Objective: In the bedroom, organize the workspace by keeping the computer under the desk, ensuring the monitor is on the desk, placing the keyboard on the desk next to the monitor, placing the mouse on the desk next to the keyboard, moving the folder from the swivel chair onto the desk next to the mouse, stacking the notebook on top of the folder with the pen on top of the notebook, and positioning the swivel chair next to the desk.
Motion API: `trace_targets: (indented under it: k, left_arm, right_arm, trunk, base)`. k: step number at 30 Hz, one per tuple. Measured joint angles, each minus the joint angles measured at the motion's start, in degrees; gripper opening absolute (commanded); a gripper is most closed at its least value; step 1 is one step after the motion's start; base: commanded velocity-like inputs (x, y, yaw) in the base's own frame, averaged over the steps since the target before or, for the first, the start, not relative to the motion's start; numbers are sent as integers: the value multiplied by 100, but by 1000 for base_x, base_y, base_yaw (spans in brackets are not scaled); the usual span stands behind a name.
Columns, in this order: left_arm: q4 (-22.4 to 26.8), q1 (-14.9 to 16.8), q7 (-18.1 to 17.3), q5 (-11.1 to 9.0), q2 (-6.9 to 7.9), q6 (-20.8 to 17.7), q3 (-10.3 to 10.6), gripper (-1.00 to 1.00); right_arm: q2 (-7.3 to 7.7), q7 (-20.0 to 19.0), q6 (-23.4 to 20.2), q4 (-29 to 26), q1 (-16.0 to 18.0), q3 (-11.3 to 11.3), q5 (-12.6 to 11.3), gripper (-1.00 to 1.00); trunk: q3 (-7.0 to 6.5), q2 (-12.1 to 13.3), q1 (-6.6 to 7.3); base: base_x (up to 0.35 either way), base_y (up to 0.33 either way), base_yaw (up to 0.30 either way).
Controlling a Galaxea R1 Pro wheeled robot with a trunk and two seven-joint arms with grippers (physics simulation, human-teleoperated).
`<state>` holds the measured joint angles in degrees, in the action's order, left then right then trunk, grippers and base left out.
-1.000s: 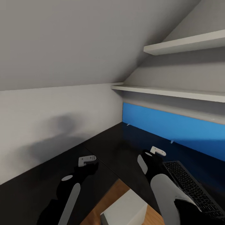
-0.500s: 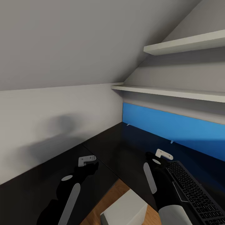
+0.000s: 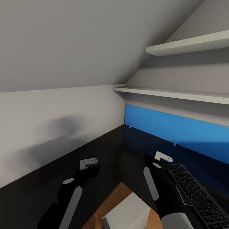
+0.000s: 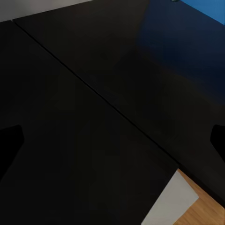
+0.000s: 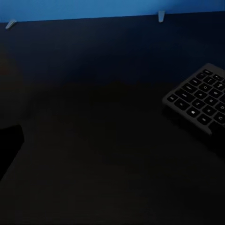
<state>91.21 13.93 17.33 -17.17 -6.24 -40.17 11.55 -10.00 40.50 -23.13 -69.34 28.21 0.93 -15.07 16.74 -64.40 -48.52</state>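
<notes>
Desk (image 3: pixel 127 152): one keyboard (image 3: pixel 197 194); two shelves (image 3: pixel 178 93).

Glossy black desk (image 4: pixel 93 117) surface beneath spread jaws, straight seam crossing between them. Blue panel reflection ahead. Light grey computer (image 4: pixel 171 206) corner and wood floor (image 4: pixel 206 213) past desk edge.

Keyboard (image 5: pixel 199 101) key legends small; some letters legible.

Soft, even light; the glossy black worktop (image 3: pixel 117 152) reflects the bright blue back panel (image 3: pixel 178 130). A blurry arm shadow darkens the pale grey wall (image 3: pixel 60 130). Both wrist views are dim.
</notes>
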Motion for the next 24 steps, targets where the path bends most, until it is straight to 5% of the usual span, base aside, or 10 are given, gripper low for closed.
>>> trace_targets:
  k: [24]
  left_arm:
    - [-2, 0, -3, -7, 0, 0, 1, 100]
  right_arm:
    - [0, -14, 19, 185, -4, 88, -1, 100]
  trunk:
    - [0, 0, -1]
  base:
    - [-175, 0, 0]
